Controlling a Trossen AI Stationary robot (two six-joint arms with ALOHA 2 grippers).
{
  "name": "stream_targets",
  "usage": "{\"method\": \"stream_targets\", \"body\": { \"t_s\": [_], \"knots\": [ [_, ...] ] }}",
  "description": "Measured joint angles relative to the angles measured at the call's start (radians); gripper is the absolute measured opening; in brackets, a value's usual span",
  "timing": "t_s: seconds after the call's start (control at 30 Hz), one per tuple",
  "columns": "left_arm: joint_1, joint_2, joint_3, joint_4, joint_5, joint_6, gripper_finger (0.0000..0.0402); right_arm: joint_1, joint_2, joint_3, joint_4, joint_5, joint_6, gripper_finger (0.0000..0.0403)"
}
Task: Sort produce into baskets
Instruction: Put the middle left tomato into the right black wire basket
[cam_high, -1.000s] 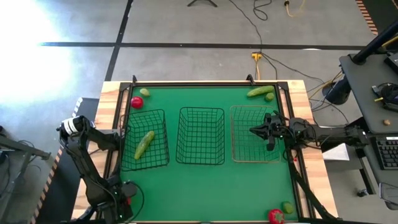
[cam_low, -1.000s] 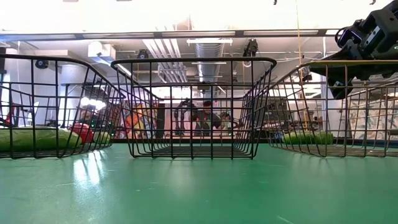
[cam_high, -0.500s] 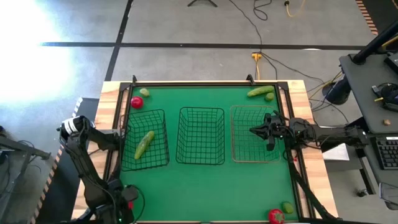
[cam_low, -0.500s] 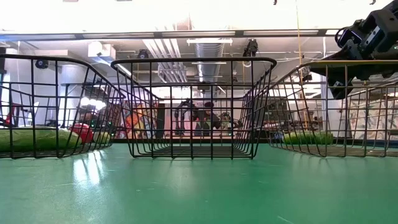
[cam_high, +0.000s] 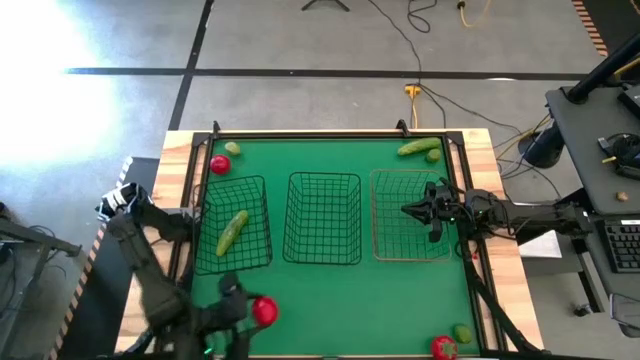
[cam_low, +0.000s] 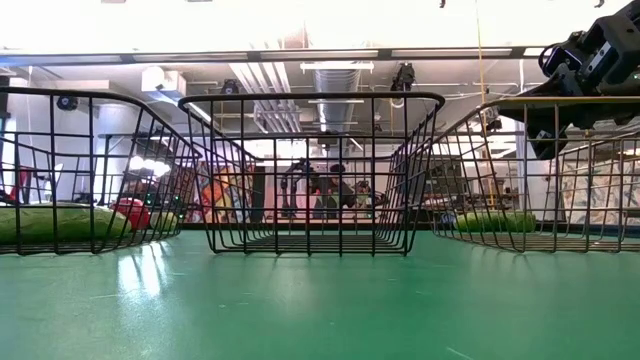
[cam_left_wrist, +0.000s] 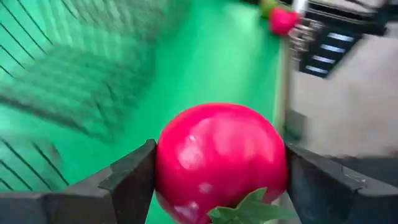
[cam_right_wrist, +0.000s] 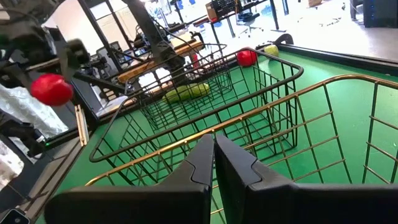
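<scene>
**Three baskets in a row, produce at the corners**

We see three baskets side by side: left basket (cam_high: 233, 237) holding a cucumber (cam_high: 231, 231), middle basket (cam_high: 322, 218), right basket (cam_high: 410, 214). Behind the left basket lie a tomato (cam_high: 219, 165) and lime (cam_high: 233, 148). Behind the right basket lies another cucumber (cam_high: 417, 147).

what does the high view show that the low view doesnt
Only the high view shows the left tool shut on a tomato near the front left of the table, another tomato and a lime at the front right corner, and a lime at the back left.

Only the low view shows the room behind, with people far off.

Both show the three baskets, the cucumber in the left basket, and the right tool above the tan basket.
</scene>
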Motion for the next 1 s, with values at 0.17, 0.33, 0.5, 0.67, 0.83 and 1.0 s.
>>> {"method": "stream_targets", "body": {
  "t_s": [0.17,0.33,0.5,0.67,0.83,1.0],
  "knots": [
    [0.246,0.0,-0.014,0.024,0.058,0.271,0.0287,0.0,0.0,0.0,0.0,0.0,0.0,0.0009],
    [0.522,0.0,-0.018,0.108,0.209,0.543,0.029,0.0,0.0,0.0,0.0,0.0,0.0,0.0009],
    [0.764,0.002,-0.033,0.213,0.434,0.751,0.0291,0.0,0.0,0.0,0.0,0.0,0.0,0.0009],
    [0.887,0.051,-0.057,0.208,0.535,0.835,0.0292,0.0,0.0,0.0,0.0,0.0,0.0,0.0009],
    [0.916,0.15,-0.067,0.267,0.559,0.925,0.0292,0.0,0.0,0.0,0.0,0.0,0.0,0.0009],
    [0.954,0.243,-0.011,0.247,0.708,1.006,0.0292,0.0,0.0,0.0,0.0,0.0,0.0,0.0009]
  ]
}}
